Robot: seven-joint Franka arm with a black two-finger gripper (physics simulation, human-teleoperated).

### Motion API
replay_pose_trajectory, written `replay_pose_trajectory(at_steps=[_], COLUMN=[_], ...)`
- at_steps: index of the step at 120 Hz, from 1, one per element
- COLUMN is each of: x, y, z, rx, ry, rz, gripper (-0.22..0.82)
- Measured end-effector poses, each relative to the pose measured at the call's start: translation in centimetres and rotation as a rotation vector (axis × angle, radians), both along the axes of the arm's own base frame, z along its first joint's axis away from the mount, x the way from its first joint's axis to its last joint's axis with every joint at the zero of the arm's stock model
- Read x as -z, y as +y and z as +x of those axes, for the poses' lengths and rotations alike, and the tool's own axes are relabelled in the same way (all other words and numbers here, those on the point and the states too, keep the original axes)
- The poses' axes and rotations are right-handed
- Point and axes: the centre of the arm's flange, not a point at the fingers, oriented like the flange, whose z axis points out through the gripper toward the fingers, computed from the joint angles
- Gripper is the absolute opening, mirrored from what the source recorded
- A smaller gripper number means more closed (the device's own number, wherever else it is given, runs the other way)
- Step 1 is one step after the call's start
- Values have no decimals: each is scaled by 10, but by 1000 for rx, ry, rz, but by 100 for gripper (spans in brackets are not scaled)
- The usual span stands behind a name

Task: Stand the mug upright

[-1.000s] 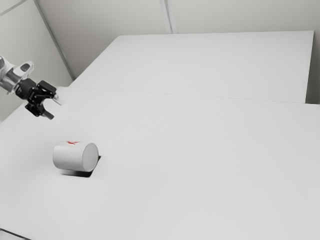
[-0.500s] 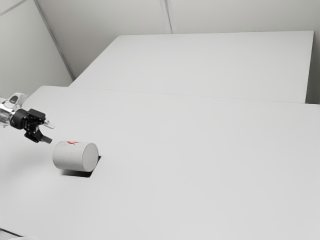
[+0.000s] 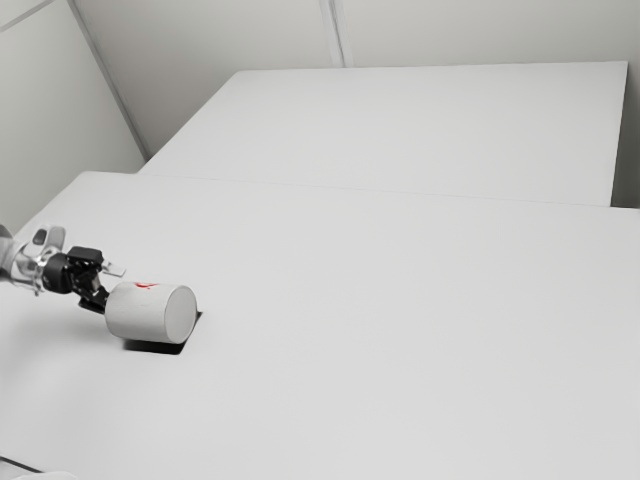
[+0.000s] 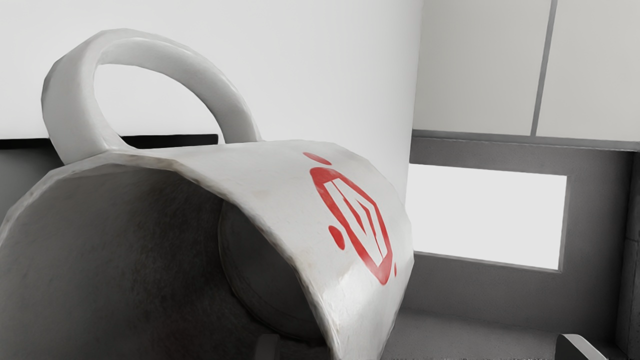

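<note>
Gripper (image 3: 109, 286) fingers stand wide astride the wall of the white mug (image 3: 150, 315), lying on its side at their four o'clock in the exterior view; approach looks nearly done, gripping and righting remain.

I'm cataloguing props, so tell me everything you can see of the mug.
The mug is white and glossy, apparently ceramic, with a looped handle, a red emblem and brownish marks at the rim. It lies on its side on the table, mouth toward the hand, base toward the exterior view's right. The fingers stand open, one at the mouth, one outside; I cannot tell whether either touches it.
</note>
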Motion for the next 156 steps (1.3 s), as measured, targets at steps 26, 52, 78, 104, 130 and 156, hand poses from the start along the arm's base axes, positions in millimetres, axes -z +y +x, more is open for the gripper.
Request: replay_pose_trajectory(at_steps=[26,52,78,104,130,156], x=[1,-4,-24,-94,-145,-177], y=[1,0,-3,-54,-134,-198], z=[-6,-6,-4,27,71,105], rx=[-4,3,14,143,354,505], ry=[-26,-49,-86,-154,-126,-103], rz=[-29,-30,-11,98,420,800], gripper=[8,-11,-16,-18,-18,-18])
